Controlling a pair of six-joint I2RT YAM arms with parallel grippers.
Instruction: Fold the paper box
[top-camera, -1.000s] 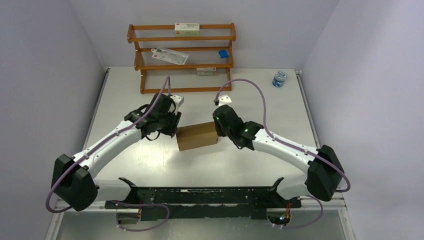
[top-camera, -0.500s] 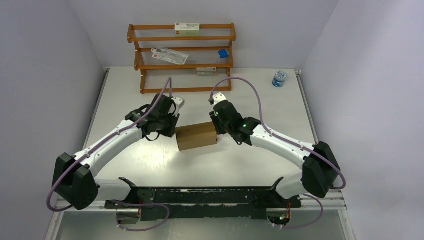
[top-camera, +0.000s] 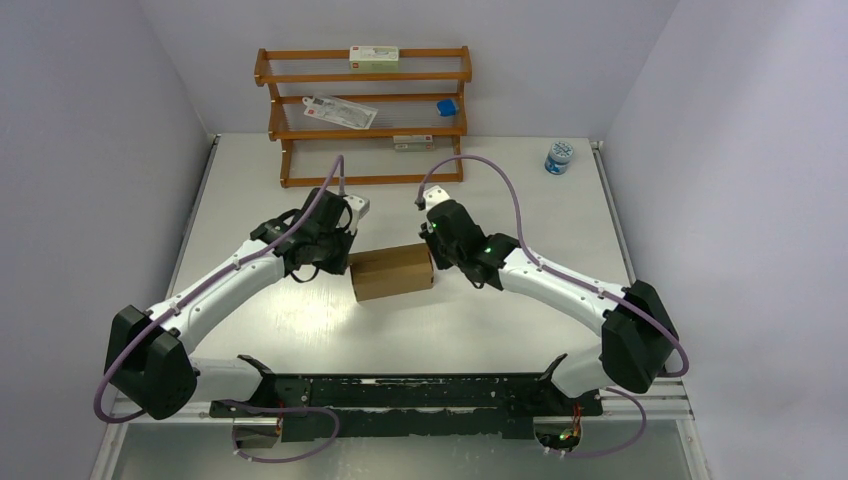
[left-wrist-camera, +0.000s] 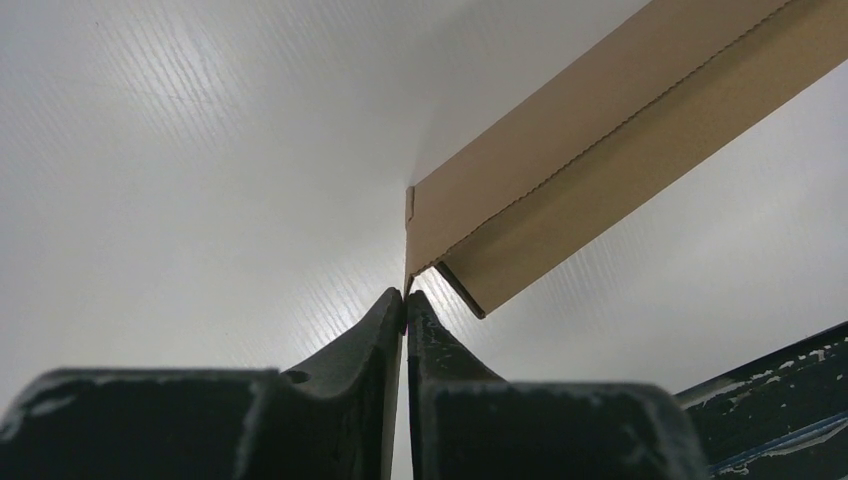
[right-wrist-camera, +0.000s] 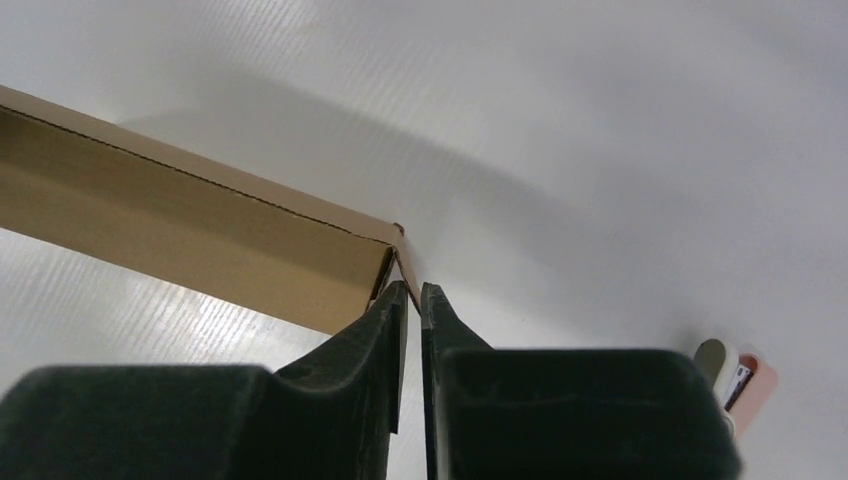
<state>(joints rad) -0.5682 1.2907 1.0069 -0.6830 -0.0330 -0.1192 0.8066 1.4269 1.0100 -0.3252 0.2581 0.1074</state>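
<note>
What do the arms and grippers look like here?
The left arm and right arm: white links, black joints, bulky black shoulder housings, a purple cable looping along each. The left gripper and right gripper: black tapered fingers. A green light on the right forearm.

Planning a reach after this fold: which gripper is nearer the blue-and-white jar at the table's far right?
Right. The right gripper pinches the end of the paper box facing the jar; the left gripper pinches the opposite end, farther away.
</note>
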